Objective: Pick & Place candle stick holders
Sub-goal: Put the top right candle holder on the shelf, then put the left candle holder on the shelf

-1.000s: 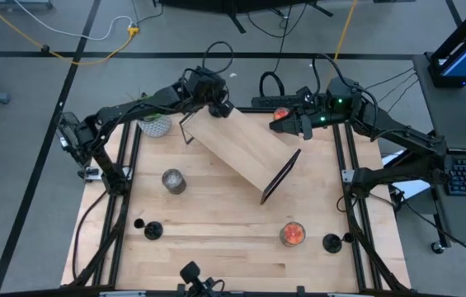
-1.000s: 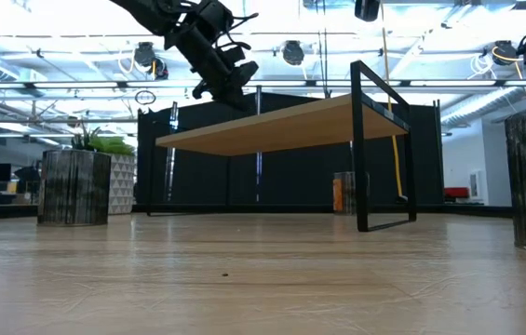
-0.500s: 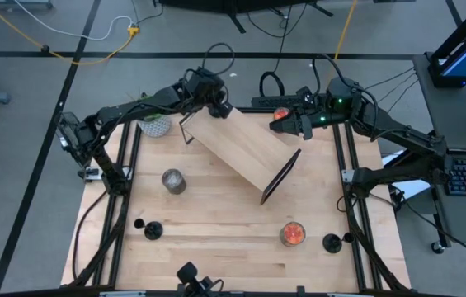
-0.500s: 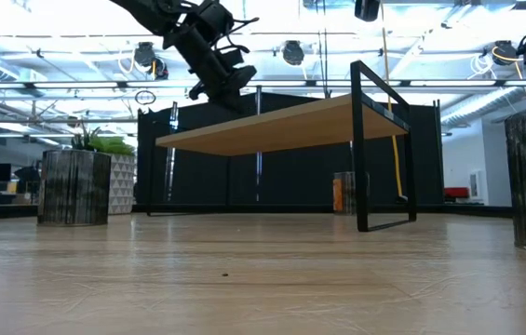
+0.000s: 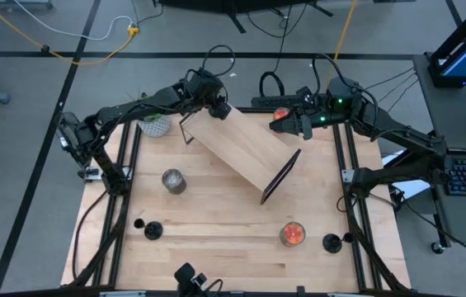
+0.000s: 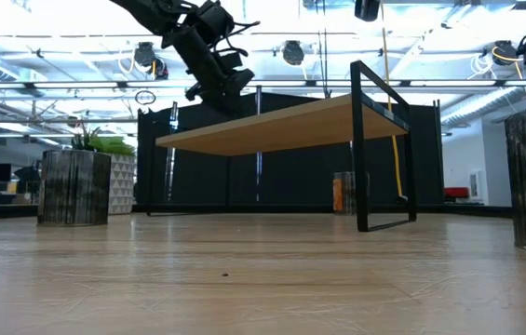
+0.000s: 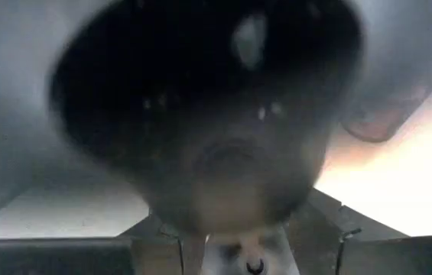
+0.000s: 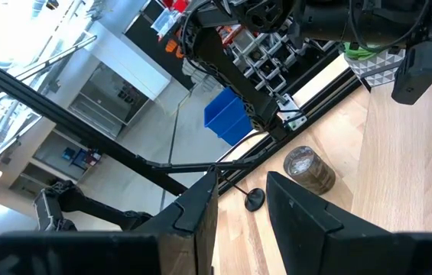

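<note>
Above shelf's far end, left hand point(image 5: 220, 105) hovering, grip unclear, right hand point(image 5: 292, 125) spread.

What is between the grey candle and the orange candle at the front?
Only bare wooden table lies between the grey jar candle and the front orange candle, seen in the high view.

Three small matte black candle stick holders, disc-based, two upright on wood. One point(image 5: 152, 230) near the table's 7 o'clock edge; another point(image 5: 331, 242) near 5 o'clock. A third point(image 7: 200, 114) fills the left wrist view, blurred.
</note>
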